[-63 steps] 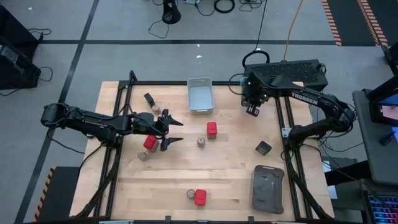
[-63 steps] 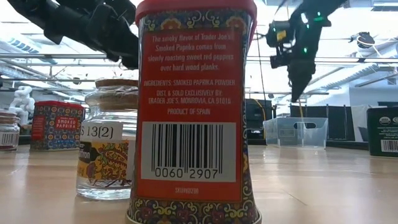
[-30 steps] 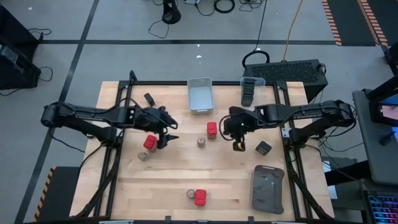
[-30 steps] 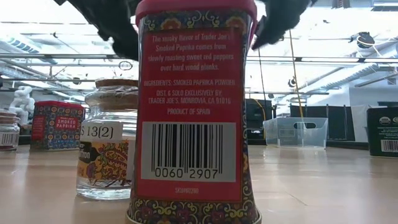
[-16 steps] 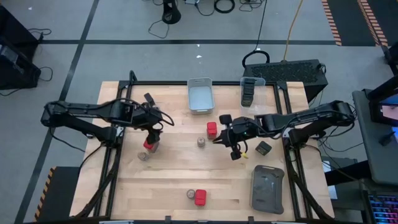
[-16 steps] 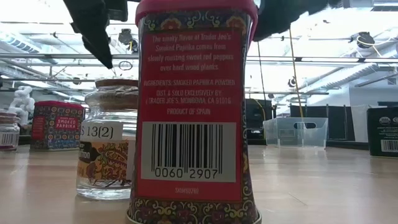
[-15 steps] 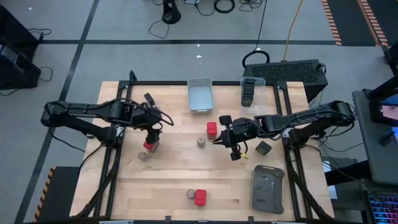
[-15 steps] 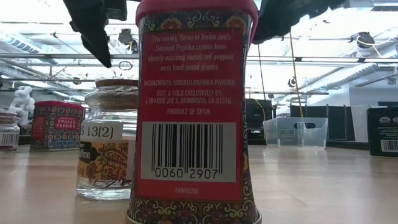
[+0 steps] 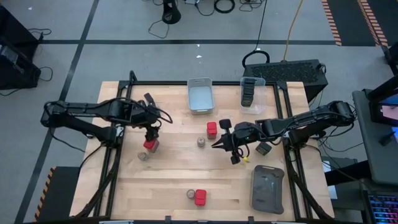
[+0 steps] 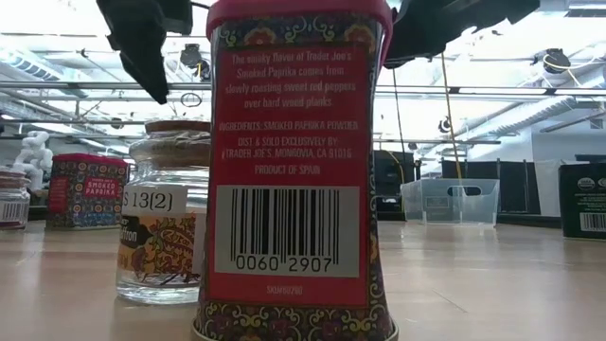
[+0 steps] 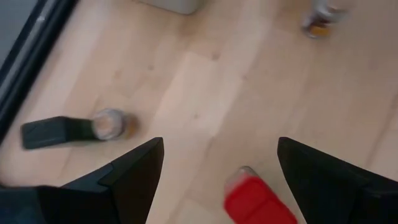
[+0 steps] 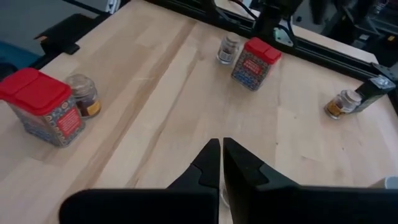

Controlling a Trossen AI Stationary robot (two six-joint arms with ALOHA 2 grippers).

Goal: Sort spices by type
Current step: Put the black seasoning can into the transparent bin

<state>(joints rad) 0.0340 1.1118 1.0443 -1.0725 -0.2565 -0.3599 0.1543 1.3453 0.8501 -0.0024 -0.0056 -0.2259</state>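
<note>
In the high view the left gripper (image 9: 151, 132) is hanging just above a red-capped tin (image 9: 150, 145) at centre-left of the wooden table (image 9: 174, 186), its jaws spread wide; the left wrist view is showing the two dark fingers (image 11: 127, 177) standing either side of that tin (image 11: 258, 202) with nothing yet between them, which reads as lining up for a grasp rather than holding anything. The right gripper (image 9: 214, 147) is sitting near the middle of the frame, just right of a tan-topped jar (image 9: 201, 142) and below another red-capped tin (image 9: 212, 129); its jaws are clenched together on nothing, as the right wrist view is making plain with the fingertips (image 12: 211, 155) meeting over bare wood; it is probably waiting or travelling, not picking. The spices are lying scattered rather than grouped: a tin (image 9: 200, 198) and jar (image 9: 190, 195) paired at the bottom centre, a jar (image 9: 142, 155) below the left gripper, another jar (image 9: 155, 109) beside a dark container (image 9: 149, 99) in the upper left, and a dark one (image 9: 263, 148) at the right. Dark containers are already stacked in the clear bin (image 9: 252, 93) at upper right, so that kind seems partly sorted; the grey bin (image 9: 199, 95) at top centre and the dark tray (image 9: 267, 190) at lower right are looking empty, presumably meant for the other kinds.
</note>
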